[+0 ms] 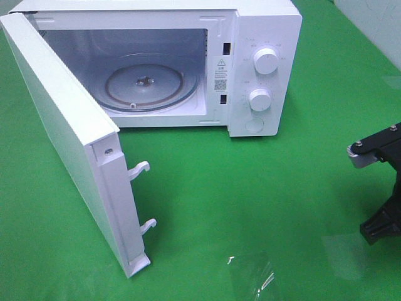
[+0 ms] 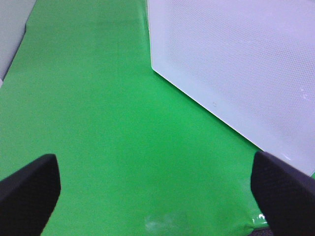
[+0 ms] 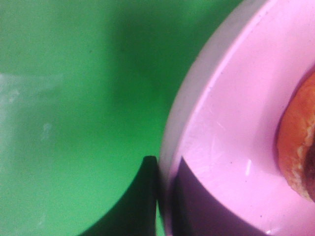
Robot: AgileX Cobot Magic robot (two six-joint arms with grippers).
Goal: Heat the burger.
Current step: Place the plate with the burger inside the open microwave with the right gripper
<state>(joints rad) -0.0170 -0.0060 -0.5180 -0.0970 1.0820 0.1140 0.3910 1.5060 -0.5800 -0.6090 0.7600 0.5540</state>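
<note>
In the right wrist view, the burger [image 3: 298, 142] shows only as a golden-brown bun edge resting on a round pink plate [image 3: 231, 128]. My right gripper [image 3: 165, 162] is shut on that plate's rim, one finger [image 3: 138, 196] under it and the other on top. Plate and burger are outside the exterior view, where only the right arm [image 1: 382, 188] shows at the right edge. My left gripper [image 2: 157, 196] is open over bare green cloth with nothing between its fingers [image 2: 29, 191].
A white microwave [image 1: 263, 63] stands at the back with its door [image 1: 62, 125] swung wide toward the front left. Its glass turntable [image 1: 147, 84] carries nothing. The left wrist view looks at the door's outer face [image 2: 236, 64]. Green cloth [image 1: 250, 200] covers the table.
</note>
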